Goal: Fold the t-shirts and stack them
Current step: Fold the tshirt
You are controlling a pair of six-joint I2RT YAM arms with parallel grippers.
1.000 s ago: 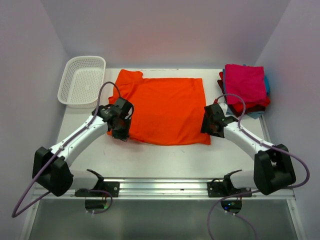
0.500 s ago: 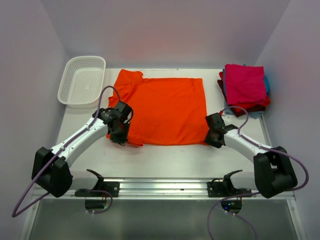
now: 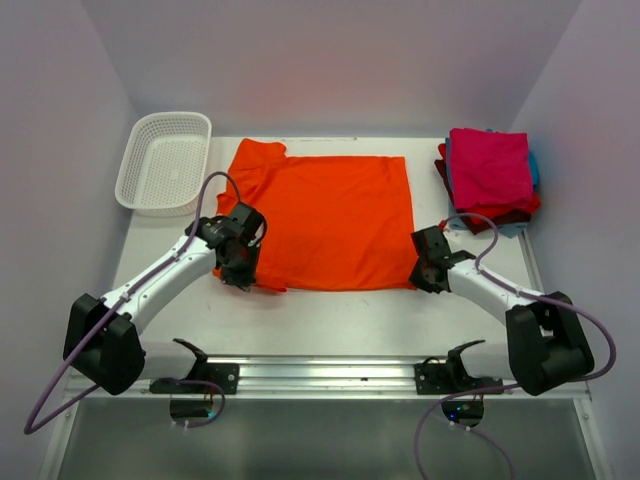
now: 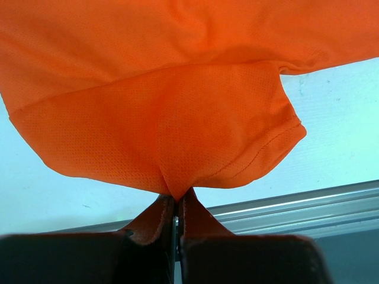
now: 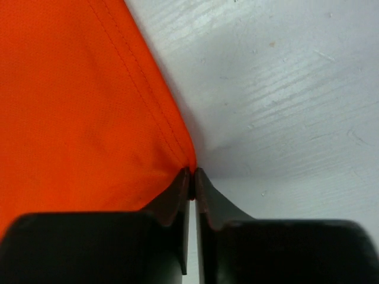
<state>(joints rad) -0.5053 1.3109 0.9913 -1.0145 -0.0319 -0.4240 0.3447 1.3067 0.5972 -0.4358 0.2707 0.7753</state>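
Orange t-shirt (image 3: pixel 330 220): left fingers (image 4: pixel 149 222) clamp the sleeve at their tips, right fingers (image 5: pixel 208 204) pinch the hem corner. First fold in hand. Next, I judge, open both grippers and leave the shirt lying flat.

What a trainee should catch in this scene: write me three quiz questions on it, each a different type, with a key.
1. True or false: the right gripper is shut on a near corner of the orange t-shirt.
2. Which colour tops the folded stack? A light blue; B magenta-pink; C white.
3. Fill in: the white basket sits at the far ____ corner of the table.
Key: 1 true; 2 B; 3 left.
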